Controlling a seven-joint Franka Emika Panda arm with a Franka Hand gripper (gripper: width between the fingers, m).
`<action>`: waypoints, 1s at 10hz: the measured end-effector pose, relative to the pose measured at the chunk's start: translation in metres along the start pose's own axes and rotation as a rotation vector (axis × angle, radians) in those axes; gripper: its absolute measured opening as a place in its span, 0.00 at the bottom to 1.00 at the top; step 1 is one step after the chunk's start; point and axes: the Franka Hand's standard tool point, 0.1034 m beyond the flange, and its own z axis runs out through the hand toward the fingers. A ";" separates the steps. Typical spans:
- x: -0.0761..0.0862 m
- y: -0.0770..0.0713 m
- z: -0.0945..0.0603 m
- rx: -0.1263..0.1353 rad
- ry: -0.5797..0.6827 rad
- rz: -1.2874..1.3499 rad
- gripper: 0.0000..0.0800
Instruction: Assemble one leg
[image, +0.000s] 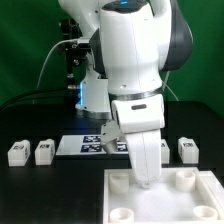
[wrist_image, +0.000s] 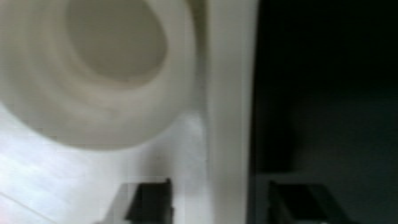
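The large flat white square piece (image: 160, 195) with round corner sockets lies at the front. My gripper (image: 146, 172) hangs straight down over its far edge, between two sockets (image: 120, 182). It is opening around the piece's raised edge. In the wrist view this edge (wrist_image: 219, 120) is a white bar between my dark fingers (wrist_image: 146, 200), and my gripper (wrist_image: 219, 202) is beside a round socket (wrist_image: 116, 70).
Two loose legs (image: 17, 152) (image: 44, 151) stand at the exterior view's left and more (image: 187, 149) at its right. The marker board (image: 92, 144) lies behind the gripper. The arm's body blocks the middle of the view.
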 end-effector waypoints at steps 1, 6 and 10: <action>0.000 0.000 0.000 0.000 0.000 0.000 0.65; -0.001 0.000 0.000 0.000 0.000 0.001 0.81; -0.001 0.000 0.000 0.000 0.000 0.002 0.81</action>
